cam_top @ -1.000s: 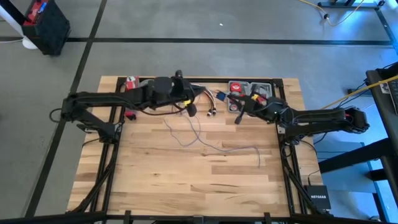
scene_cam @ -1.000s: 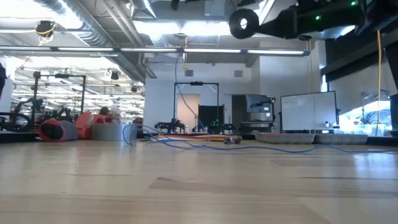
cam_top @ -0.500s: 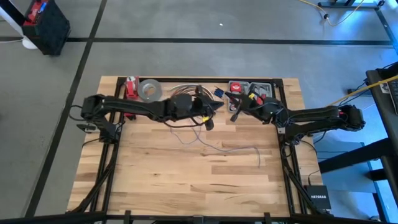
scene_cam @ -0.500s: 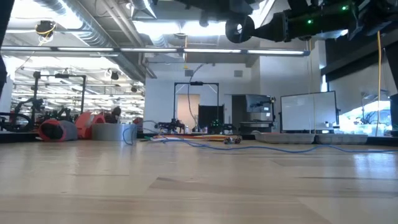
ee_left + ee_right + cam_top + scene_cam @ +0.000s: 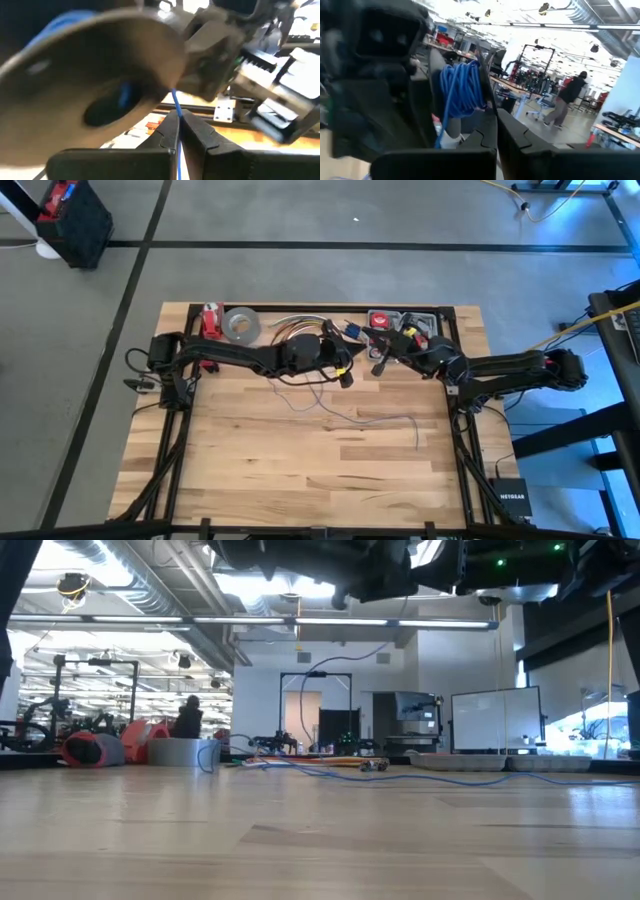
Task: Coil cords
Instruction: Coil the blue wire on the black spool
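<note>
The cords are one thin bluish cord. Part of it is wound into a blue coil (image 5: 462,85) on a spool in my right gripper (image 5: 495,120), which is raised over the table's far middle (image 5: 378,365). Just to its left, my left gripper (image 5: 346,375) is shut on a strand. From the two grippers the cord arcs down (image 5: 330,665). The rest lies slack on the wood (image 5: 370,420), trailing toward the right near side. My left gripper pinches a single blue strand (image 5: 174,102) between its two shut fingers (image 5: 167,132). The fingers point level toward the table's right, and the strand runs on past their tips to the coil. My right gripper holds the coil's spool by its rim. The spool's rim reaches the seam between the shut fingers. It is lifted clear of the table.
Along the far edge stand a grey tape roll (image 5: 238,325), a red item (image 5: 210,320), an arched bundle of coloured cables (image 5: 300,325) and a tool case (image 5: 400,325) with red parts. A person (image 5: 570,92) walks in the room behind. The near half of the table (image 5: 300,480) is bare wood.
My left gripper has gone down and toward the table's right, close up to my right gripper, uncovering the tape roll and cable bundle. It has stayed shut on the strand. My right gripper has stayed in place and tipped up a little. The cord now arcs up from the table.
</note>
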